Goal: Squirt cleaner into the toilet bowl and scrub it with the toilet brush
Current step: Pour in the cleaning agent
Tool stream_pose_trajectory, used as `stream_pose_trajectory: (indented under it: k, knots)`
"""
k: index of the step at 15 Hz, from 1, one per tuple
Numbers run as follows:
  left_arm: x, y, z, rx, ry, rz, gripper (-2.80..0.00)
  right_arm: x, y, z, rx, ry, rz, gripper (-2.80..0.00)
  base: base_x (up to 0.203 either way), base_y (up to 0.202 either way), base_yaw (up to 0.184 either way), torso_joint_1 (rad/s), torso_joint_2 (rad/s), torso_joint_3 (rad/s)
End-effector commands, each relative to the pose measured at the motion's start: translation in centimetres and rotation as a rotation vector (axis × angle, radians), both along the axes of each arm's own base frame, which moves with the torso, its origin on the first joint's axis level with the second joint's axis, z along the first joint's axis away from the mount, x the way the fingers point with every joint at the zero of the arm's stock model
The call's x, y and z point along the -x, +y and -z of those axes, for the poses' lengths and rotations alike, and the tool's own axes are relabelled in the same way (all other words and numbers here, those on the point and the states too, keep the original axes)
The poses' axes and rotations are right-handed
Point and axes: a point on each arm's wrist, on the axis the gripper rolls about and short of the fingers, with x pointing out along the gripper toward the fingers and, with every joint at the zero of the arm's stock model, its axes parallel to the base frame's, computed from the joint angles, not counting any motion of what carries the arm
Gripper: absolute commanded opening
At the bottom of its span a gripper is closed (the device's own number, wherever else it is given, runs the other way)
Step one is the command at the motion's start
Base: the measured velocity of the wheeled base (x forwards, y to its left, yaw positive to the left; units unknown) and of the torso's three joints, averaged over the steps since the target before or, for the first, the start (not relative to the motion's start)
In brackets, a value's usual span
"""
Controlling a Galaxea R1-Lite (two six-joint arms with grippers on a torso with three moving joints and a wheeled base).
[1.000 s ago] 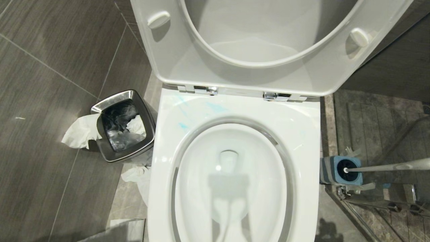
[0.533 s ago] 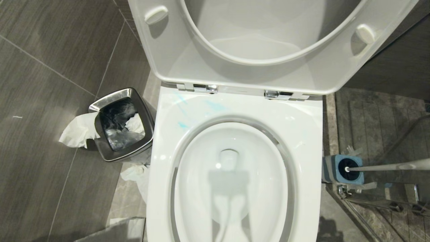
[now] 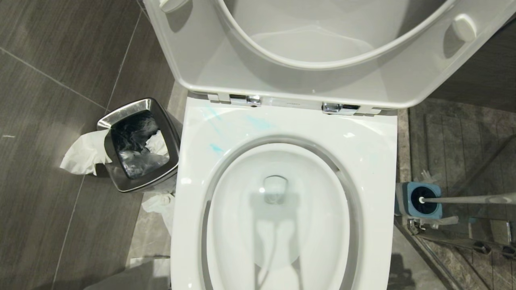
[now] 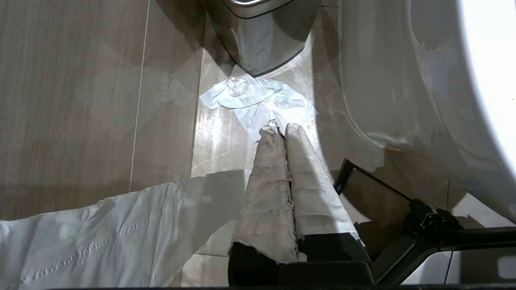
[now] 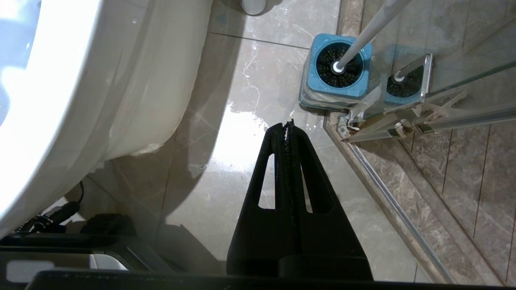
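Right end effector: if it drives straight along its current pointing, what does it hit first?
Probably the wet floor tile just ahead of the shut right end effector; the toilet brush in its blue holder lies beyond. Depth is unclear.

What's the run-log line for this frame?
left gripper: shut, empty | right gripper: shut, empty | toilet brush: in holder | cleaner: smeared on toilet bowl rim

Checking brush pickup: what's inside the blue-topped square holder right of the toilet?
The blue-topped square holder contains the toilet brush's black spiky bristle head, with the slim white-grey handle sticking out. The holder's bottom and the bristles' lower part are hidden.
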Motion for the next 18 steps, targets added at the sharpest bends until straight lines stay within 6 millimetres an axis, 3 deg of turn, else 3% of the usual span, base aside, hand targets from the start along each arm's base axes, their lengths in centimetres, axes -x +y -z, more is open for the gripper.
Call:
stream_pose_trajectory:
  k: [1,7,11,14,18]
  knots:
    - [0.0,0.0,0.0,0.0,0.002,0.0,-2.8,0.0,0.0,-0.1,0.0,0.008,0.001,-2.8,0.0,0.0,0.0,0.0,0.0,0.0]
    - [0.0,0.0,0.0,0.0,0.002,0.0,-2.8,0.4,0.0,-0.5,0.0,0.06,0.004,-2.8,0.0,0.0,0.0,0.0,0.0,0.0]
    - [0.0,0.0,0.0,0.0,0.001,0.0,-2.8,1.8,-0.1,-3.8,0.0,0.223,0.021,-2.8,0.0,0.0,0.0,0.0,0.0,0.0]
    - [0.0,0.0,0.0,0.0,0.001,0.0,-2.8,-0.6,-0.1,-7.1,-0.006,0.4,0.029,-2.8,0.0,0.0,0.0,0.0,0.0,0.0]
    - [0.0,0.0,0.0,0.0,0.002,0.0,-2.8,-6.8,0.1,-10.1,-0.025,0.599,-0.003,-2.8,0.0,0.0,0.0,0.0,0.0,0.0]
